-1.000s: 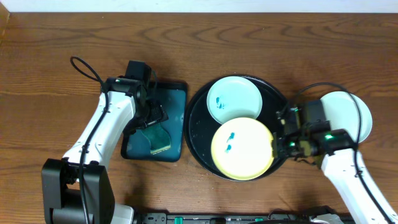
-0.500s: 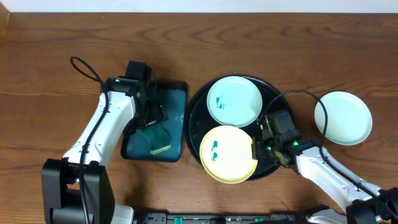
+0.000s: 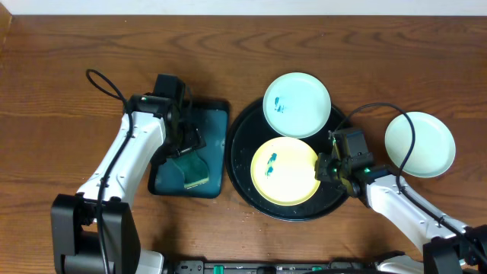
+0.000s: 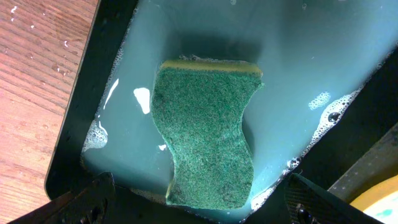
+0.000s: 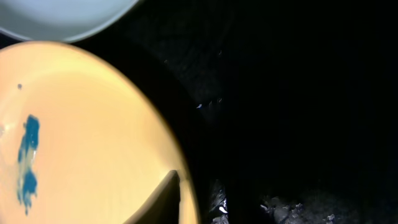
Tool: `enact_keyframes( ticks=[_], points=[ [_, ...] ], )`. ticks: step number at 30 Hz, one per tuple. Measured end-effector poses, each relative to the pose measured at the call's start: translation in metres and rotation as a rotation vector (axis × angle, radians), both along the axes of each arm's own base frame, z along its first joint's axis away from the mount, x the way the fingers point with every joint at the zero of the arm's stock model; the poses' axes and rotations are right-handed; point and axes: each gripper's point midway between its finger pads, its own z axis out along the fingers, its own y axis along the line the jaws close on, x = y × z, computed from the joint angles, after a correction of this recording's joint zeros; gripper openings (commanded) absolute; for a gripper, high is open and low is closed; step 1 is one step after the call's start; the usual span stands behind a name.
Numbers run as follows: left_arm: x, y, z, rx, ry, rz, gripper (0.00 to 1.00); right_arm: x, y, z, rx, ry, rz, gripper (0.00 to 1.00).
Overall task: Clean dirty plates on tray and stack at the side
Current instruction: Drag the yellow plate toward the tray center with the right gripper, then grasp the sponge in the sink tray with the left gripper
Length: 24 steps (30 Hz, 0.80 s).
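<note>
Right end effector releasing yellow plate rim | lying flat on tray

The left arm and right arm share smooth white links joined by black joint housings. Small green lights glow near the wrists. A thin black cable loops off each arm. The left arm's base is a black block. The left end effector has dark, matte fingertips.
</note>
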Motion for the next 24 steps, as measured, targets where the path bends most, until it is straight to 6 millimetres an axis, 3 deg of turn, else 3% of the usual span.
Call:
enact_keyframes(
  ticks=[4,5,6,13,17,20,24],
  points=[
    [0.000,0.000,0.000,0.000,0.000,0.000,0.88,-0.002,0.004,0.014,0.015,-0.028,0.047,0.41],
    [0.000,0.000,0.000,0.000,0.000,0.000,0.88,-0.003,0.004,0.021,0.020,-0.047,0.059,0.42],
    [0.000,0.000,0.000,-0.001,0.001,0.000,0.98,-0.004,0.005,0.030,0.024,-0.066,0.071,0.43],
    [-0.012,0.001,0.000,0.005,0.048,0.000,0.97,-0.018,0.008,0.091,0.071,-0.233,0.148,0.42],
    [-0.012,0.001,-0.007,0.003,0.045,0.026,0.82,-0.036,0.009,0.103,0.101,-0.238,0.184,0.41],
    [-0.013,-0.002,-0.024,0.002,0.026,0.028,0.57,-0.046,0.009,0.100,0.104,-0.205,0.197,0.40],
    [-0.026,-0.012,-0.052,-0.002,0.025,0.013,0.56,-0.048,0.010,0.096,0.106,-0.183,0.202,0.37]
  ],
)
